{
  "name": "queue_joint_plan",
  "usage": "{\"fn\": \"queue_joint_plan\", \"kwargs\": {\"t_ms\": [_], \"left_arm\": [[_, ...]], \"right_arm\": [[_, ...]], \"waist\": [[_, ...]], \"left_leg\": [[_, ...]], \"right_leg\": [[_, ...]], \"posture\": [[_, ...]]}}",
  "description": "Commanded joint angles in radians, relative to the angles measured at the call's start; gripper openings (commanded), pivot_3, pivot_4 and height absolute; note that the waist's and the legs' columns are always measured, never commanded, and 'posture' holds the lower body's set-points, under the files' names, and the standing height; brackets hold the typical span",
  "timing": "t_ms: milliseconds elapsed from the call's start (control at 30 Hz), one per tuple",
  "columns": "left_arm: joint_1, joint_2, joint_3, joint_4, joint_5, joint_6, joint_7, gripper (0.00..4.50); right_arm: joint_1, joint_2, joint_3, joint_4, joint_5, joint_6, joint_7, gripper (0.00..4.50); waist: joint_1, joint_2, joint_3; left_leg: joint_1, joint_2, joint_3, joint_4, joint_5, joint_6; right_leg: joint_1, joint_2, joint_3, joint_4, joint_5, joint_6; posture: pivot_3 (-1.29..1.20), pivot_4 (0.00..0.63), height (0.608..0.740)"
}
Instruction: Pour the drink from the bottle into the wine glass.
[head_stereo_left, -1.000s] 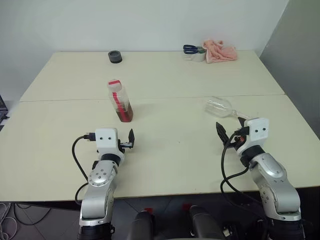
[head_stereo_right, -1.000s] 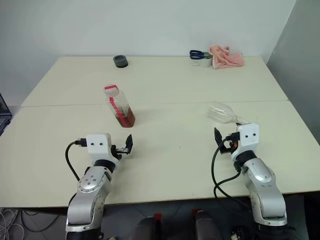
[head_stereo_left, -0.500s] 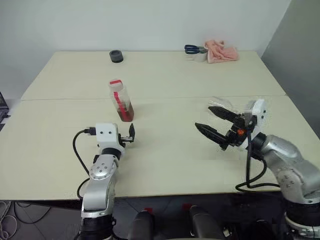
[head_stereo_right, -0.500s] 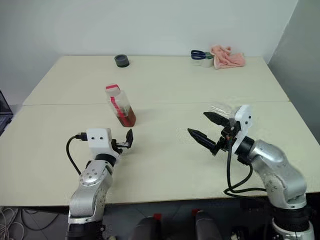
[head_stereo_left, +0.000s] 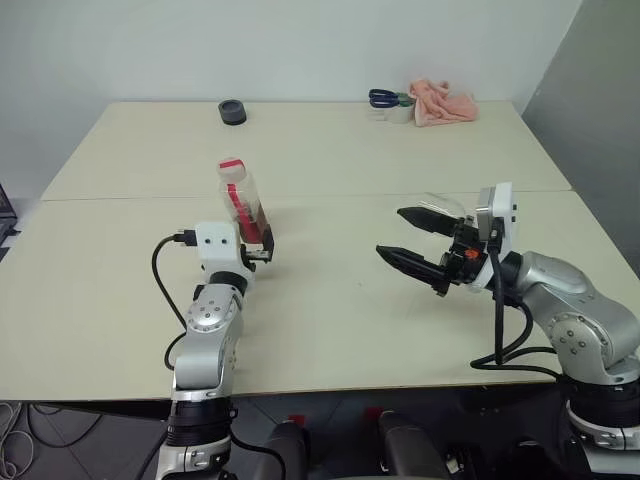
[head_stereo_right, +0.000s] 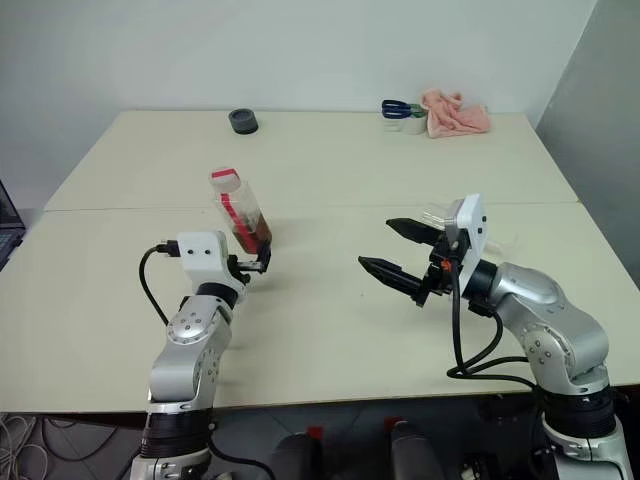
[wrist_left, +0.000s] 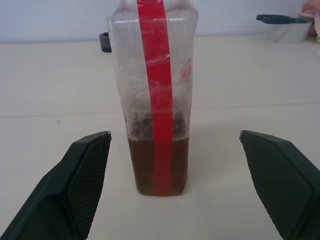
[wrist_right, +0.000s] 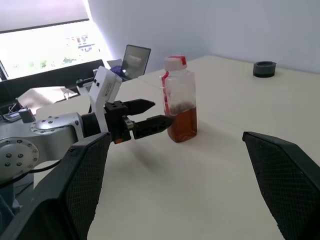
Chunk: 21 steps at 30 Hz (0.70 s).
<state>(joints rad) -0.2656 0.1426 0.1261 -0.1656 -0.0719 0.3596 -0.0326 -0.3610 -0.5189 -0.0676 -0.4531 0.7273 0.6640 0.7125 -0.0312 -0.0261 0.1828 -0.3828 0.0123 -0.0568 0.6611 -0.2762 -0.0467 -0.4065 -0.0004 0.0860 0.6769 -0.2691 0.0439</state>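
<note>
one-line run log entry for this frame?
left end effector: open, facing red-capped clear plastic bottle | right end effector: open, empty | clear wine glass: on its side

An office or lab: plain white walls, pale tables (head_stereo_left: 400, 150), a laptop (wrist_right: 135, 57) by bright windows

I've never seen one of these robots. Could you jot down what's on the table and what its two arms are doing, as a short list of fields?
bottle: stands upright on the table, red cap on, drink filling its lower part
wine glass: lies on its side behind the right pincer
left pincer: open, just short of the bottle, not touching
right pincer: open, raised, pointing leftward, holds nothing
far edge: dark round object, scissors, pink cloth
</note>
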Motion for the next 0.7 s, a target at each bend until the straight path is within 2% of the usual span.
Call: {"fn": "queue_joint_plan", "kwargs": {"t_ms": [33, 467, 700], "left_arm": [[-0.013, 0.005, 0.007, -0.017, -0.001, -0.027, 0.000, 4.46], [-0.096, 0.056, 0.033, 0.052, -0.009, -0.047, -0.025, 4.46], [-0.159, 0.084, 0.043, 0.150, -0.011, -0.091, -0.049, 4.46]], "right_arm": [[0.011, 0.002, -0.015, -0.042, 0.018, -0.008, -0.014, 4.50], [0.025, 0.008, -0.022, -0.067, 0.033, -0.005, -0.053, 4.50], [0.028, 0.011, -0.028, -0.076, 0.036, -0.005, -0.077, 4.50]], "waist": [[0.000, 0.000, 0.000], [-0.001, 0.000, 0.000], [0.000, 0.000, 0.000]], "left_leg": [[0.000, 0.000, 0.000, 0.000, 0.000, 0.000], [0.000, 0.000, 0.000, 0.000, 0.000, 0.000], [0.000, 0.000, 0.000, 0.000, 0.000, 0.000]], "right_leg": [[0.000, 0.000, 0.000, 0.000, 0.000, 0.000], [0.000, 0.000, 0.000, 0.000, 0.000, 0.000], [0.000, 0.000, -0.001, 0.000, 0.000, 0.000]], "posture": [[0.00, 0.150, 0.740], [0.00, 0.150, 0.740], [0.00, 0.150, 0.740]]}}
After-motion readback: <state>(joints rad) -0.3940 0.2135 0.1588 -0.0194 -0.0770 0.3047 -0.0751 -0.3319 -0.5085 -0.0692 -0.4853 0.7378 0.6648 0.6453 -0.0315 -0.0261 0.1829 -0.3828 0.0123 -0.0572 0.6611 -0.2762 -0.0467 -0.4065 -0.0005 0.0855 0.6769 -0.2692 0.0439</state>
